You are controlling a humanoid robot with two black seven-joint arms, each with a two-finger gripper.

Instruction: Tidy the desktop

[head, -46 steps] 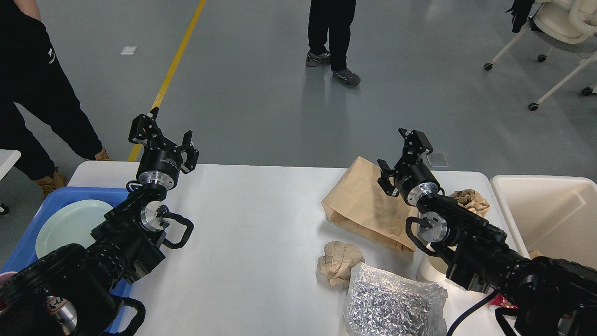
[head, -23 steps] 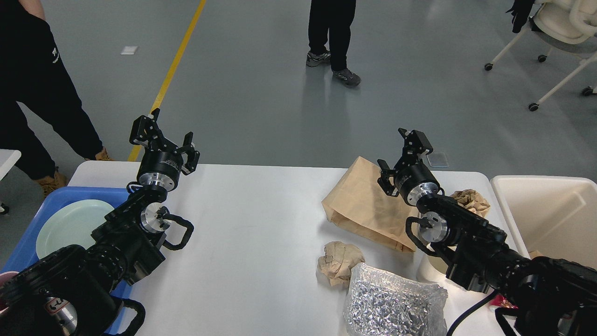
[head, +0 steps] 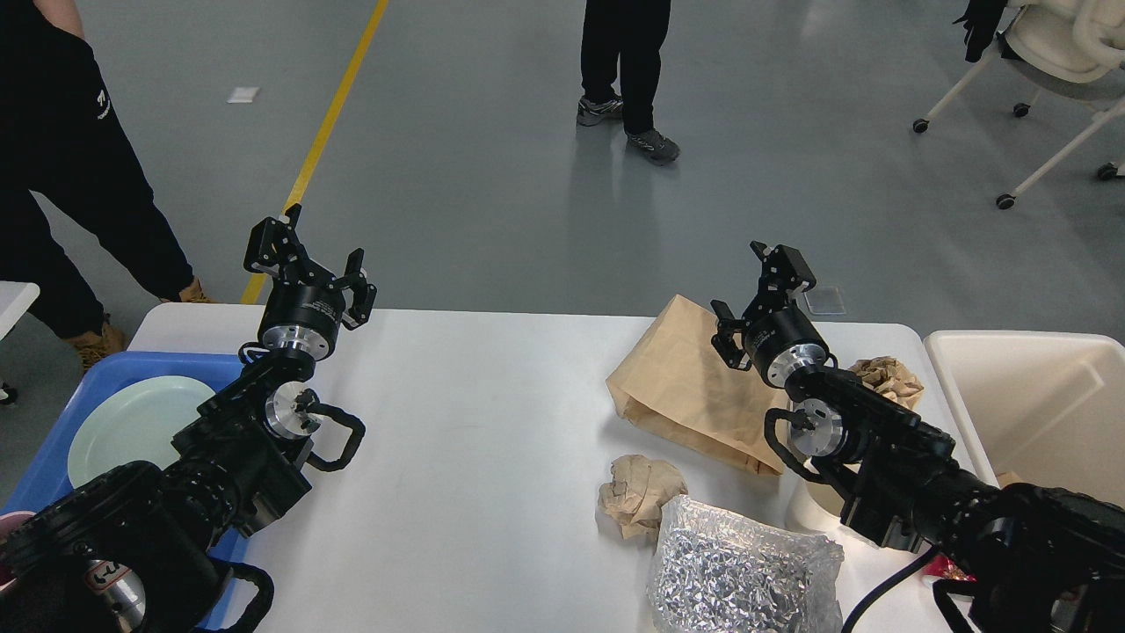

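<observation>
The white desktop fills the middle of the head view. On its right side lie a flat brown paper bag, a crumpled brown paper ball, a silvery crinkled foil bag and another crumpled paper wad. My left gripper is open and empty, raised above the table's far left edge. My right gripper is open and empty, held above the far end of the paper bag.
A blue tray holding a pale green plate stands at the left edge. A cream-white bin stands at the right. People stand beyond the table at the left and middle, and a wheeled chair is at the far right.
My left gripper has not moved. The right arm and the things on the table have not moved.
</observation>
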